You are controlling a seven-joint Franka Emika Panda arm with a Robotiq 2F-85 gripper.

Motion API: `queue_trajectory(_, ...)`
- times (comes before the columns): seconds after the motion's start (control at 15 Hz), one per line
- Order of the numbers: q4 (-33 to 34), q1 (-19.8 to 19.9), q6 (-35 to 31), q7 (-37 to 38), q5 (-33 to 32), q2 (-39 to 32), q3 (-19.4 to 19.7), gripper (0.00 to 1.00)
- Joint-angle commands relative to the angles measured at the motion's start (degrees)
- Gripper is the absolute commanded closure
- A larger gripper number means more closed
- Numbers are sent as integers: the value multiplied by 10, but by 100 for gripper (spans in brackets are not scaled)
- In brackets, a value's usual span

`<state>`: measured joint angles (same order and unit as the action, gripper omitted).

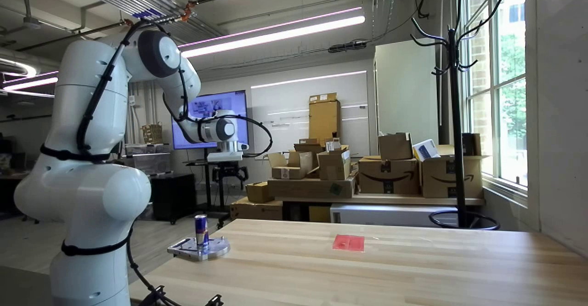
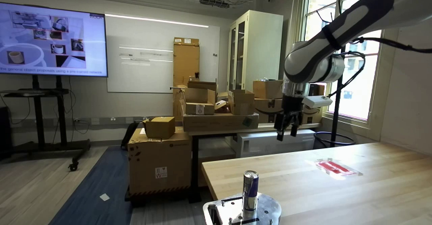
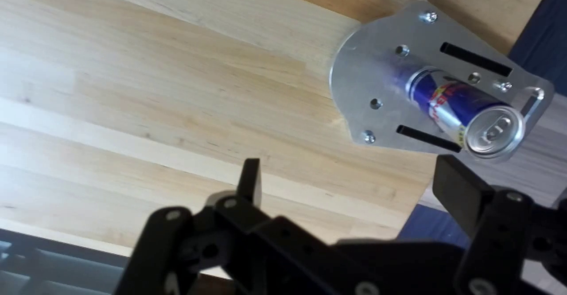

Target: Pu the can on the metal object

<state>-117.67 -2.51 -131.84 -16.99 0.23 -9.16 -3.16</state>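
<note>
The can (image 1: 201, 229) is a slim dark blue-purple and silver drink can. It stands upright on the metal object (image 1: 221, 247), a low silvery-grey plate with slots and screws, at the table's edge. In an exterior view the can (image 2: 250, 190) and the metal object (image 2: 271, 206) show near the bottom. In the wrist view the can (image 3: 458, 102) stands on the metal object (image 3: 359, 71) at upper right. My gripper (image 2: 287, 135) is high above the table, apart from the can. Its fingers (image 3: 347, 160) are wide apart with nothing between them. It also shows in an exterior view (image 1: 230, 173).
A flat red item (image 1: 348, 242) lies on the wooden table (image 1: 413, 269); the red item also shows in an exterior view (image 2: 334, 167). The metal object sits at the table's edge, with floor beyond. Cardboard boxes (image 2: 221, 122) and a coat rack (image 1: 455, 113) stand behind the table.
</note>
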Motion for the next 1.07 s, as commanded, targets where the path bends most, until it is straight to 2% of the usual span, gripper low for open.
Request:
queue_trajectory(0.0,-22,34,11,-6,39,41,19,0)
queue_trajectory(0.53,-63,62,9,-1,52,84,62,0)
queue_trajectory(0.6,-42,54,1,0,42,58,58,0)
queue_trajectory(1.0,-54,58,1,0,42,68,65,0)
